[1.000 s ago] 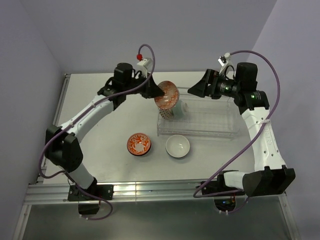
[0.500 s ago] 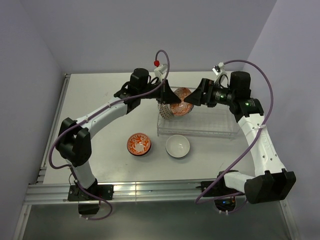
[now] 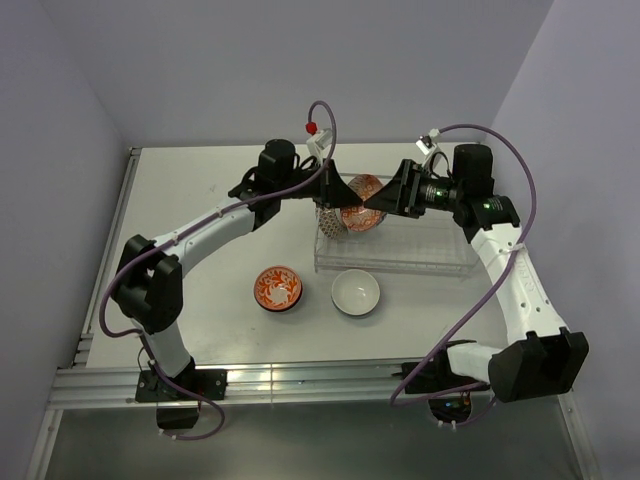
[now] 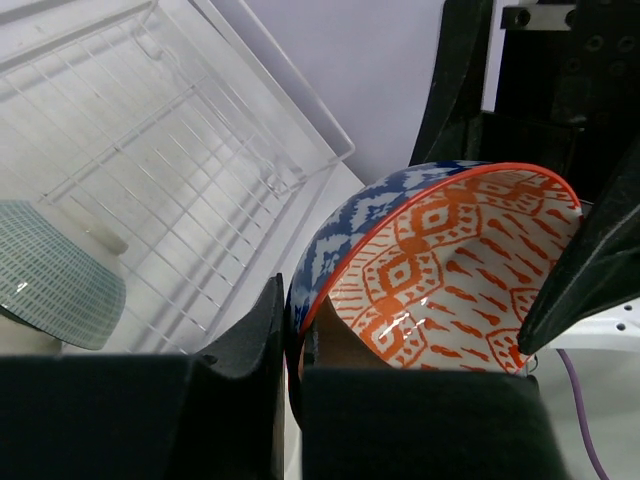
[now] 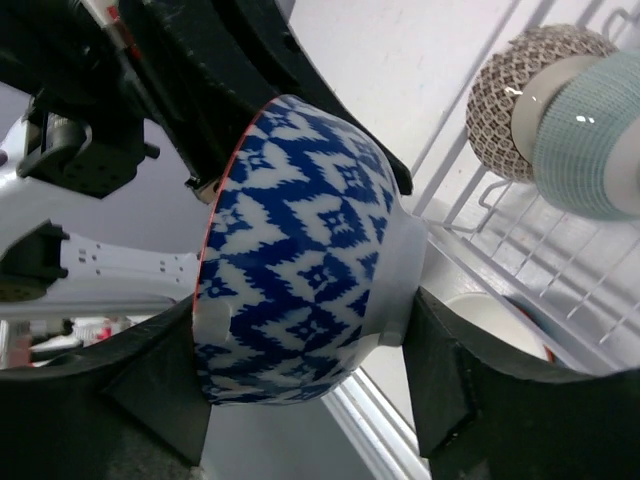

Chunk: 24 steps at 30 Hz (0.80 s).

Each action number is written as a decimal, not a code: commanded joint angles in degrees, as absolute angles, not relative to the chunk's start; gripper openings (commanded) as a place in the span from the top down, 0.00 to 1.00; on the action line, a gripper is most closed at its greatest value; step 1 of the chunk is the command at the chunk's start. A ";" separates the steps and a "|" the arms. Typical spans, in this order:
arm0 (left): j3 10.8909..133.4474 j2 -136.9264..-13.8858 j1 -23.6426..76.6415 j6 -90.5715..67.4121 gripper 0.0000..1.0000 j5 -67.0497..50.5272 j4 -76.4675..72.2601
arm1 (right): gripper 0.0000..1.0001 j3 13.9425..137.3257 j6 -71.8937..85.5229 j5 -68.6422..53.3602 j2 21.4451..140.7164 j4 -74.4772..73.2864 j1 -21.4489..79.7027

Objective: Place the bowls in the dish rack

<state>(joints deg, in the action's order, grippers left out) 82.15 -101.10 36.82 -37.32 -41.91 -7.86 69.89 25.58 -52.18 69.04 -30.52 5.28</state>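
The left tool (image 4: 292, 322) is clamped shut on the rim of a bowl (image 4: 440, 270) that is blue-patterned outside and orange-patterned inside, and holds it tipped on its side in the air. The right tool (image 5: 302, 312) meets the bowl from the other side. Its two fingers bracket the bowl, one against the rim and one against the foot, and look closed onto it, so both tools grip the bowl at once. From above, the bowl hangs over the left end of the wire dish rack (image 3: 420, 262), clear of the wires. Two bowls stand on edge at that end of the rack, a brown-patterned bowl (image 5: 510, 90) and a pale green bowl (image 5: 590, 130) just beside it. On the worktop (image 3: 200, 220), in front of the rack, an orange-red bowl (image 3: 278, 288) and a white bowl (image 3: 356, 292) sit upright, side by side and a little apart.
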 commanded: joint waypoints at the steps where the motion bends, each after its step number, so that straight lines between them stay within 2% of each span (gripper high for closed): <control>1: 81.74 -97.38 36.91 -39.37 1.00 -43.51 -14.50 | 0.40 69.61 26.81 -56.07 69.17 -27.33 5.54; 3: 81.83 -97.56 36.91 -39.37 1.00 -43.51 -14.15 | 0.53 69.61 26.72 -56.25 69.17 -27.16 5.54; 4: 81.91 -97.65 36.83 -39.29 1.00 -43.51 -13.98 | 0.73 69.70 26.63 -56.34 69.34 -27.07 5.54; 5: 82.18 -97.73 36.83 -39.03 0.99 -43.59 -13.28 | 0.82 69.87 26.72 -56.51 69.52 -27.07 5.54; 7: 82.53 -98.00 36.74 -38.41 0.92 -43.59 -12.40 | 1.00 70.57 26.54 -56.51 70.13 -27.51 5.54; 8: 82.62 -98.00 36.65 -38.41 0.81 -43.59 -11.87 | 1.00 70.92 26.28 -56.51 70.22 -27.77 5.54; 10: 82.44 -97.82 36.30 -38.15 0.72 -43.59 -11.51 | 1.00 71.63 26.19 -56.16 70.40 -27.95 5.19; 11: 82.18 -97.47 35.95 -37.97 0.60 -43.59 -11.25 | 1.00 71.80 26.28 -55.99 70.40 -27.95 4.92; 14: 81.57 -96.68 34.99 -37.18 0.40 -43.07 -9.50 | 1.00 72.33 26.28 -55.29 70.58 -27.95 3.69; 17: 81.13 -95.72 33.76 -35.78 0.31 -42.98 -7.12 | 1.00 72.86 26.02 -54.41 70.75 -28.30 2.20; 19: 80.77 -94.93 32.88 -34.37 0.29 -42.98 -5.11 | 1.00 73.12 25.49 -53.10 71.28 -28.83 0.80; 20: 80.77 -94.14 31.83 -33.76 0.24 -42.98 -4.31 | 1.00 73.30 24.27 -52.13 71.37 -29.26 0.44; 24: 80.42 -91.24 28.22 -30.85 0.21 -42.80 -0.44 | 1.00 75.75 18.91 -41.51 73.82 -35.05 -2.46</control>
<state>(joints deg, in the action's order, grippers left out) 80.60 -96.27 30.76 -34.26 -42.22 -2.94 71.46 23.42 -49.17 72.47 -32.75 -0.43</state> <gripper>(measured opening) 0.781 0.717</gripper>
